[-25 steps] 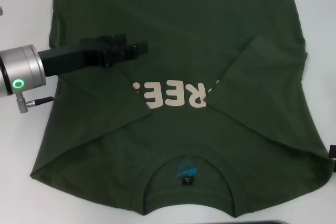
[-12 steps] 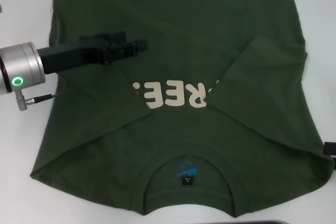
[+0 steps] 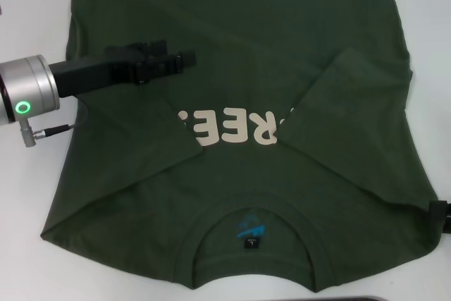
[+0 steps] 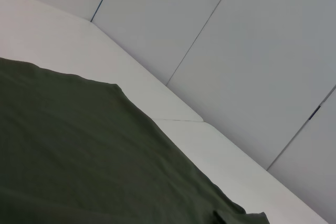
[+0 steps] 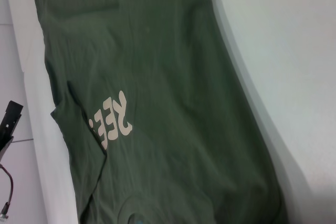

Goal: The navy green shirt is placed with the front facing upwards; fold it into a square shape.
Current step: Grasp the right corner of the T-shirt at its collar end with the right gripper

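Note:
The navy green shirt (image 3: 239,47) lies spread on the white table (image 3: 28,5), front up, with its collar (image 3: 252,234) nearest me. Cream block letters (image 3: 232,126) cross the chest. Both sleeves are folded inward over the body, and each one covers part of the lettering. My left gripper (image 3: 189,58) reaches in from the left and hovers over the shirt's left half, just beyond the folded left sleeve (image 3: 134,139). Only a small black part of my right gripper (image 3: 440,210) shows, at the shirt's near right corner. The right wrist view shows the shirt (image 5: 173,103) lengthwise with its letters (image 5: 113,121).
Bare white tabletop (image 3: 423,12) runs along both sides of the shirt. Grey wall panels (image 4: 236,40) rise behind the table's far edge. A dark strip (image 3: 366,299) lies at the near edge in the head view. A cable (image 3: 53,132) hangs from my left wrist.
My left gripper has drifted slightly farther from me over the shirt. The visible bit of my right gripper has shifted a little at the right edge. The shirt has not moved.

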`<act>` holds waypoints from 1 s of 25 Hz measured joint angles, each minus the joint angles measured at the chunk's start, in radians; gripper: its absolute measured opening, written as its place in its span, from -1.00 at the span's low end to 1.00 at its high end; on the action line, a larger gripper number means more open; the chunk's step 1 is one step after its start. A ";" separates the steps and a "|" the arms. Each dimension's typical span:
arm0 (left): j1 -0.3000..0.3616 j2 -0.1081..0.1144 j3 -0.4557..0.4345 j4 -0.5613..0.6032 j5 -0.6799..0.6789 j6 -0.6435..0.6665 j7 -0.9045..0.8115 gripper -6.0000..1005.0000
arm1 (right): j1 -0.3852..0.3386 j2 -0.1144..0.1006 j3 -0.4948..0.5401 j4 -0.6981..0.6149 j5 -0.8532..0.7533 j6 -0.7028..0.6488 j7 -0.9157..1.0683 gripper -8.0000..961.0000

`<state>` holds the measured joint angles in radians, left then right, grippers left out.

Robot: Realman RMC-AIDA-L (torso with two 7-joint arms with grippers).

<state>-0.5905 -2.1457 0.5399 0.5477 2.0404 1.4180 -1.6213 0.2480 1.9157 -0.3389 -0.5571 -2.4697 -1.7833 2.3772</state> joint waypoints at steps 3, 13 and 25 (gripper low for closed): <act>0.000 0.000 0.000 0.000 0.000 0.000 0.000 0.74 | 0.002 0.000 -0.008 0.001 0.000 0.001 0.010 0.09; 0.000 0.000 0.000 0.000 0.001 0.001 0.000 0.74 | -0.003 0.000 -0.006 0.001 -0.024 0.007 0.019 -0.26; 0.000 0.000 0.000 0.000 0.001 0.000 0.000 0.74 | -0.026 0.002 0.063 0.002 -0.024 0.005 -0.045 -0.79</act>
<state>-0.5906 -2.1460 0.5399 0.5476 2.0411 1.4181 -1.6213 0.2220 1.9175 -0.2758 -0.5553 -2.4936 -1.7779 2.3324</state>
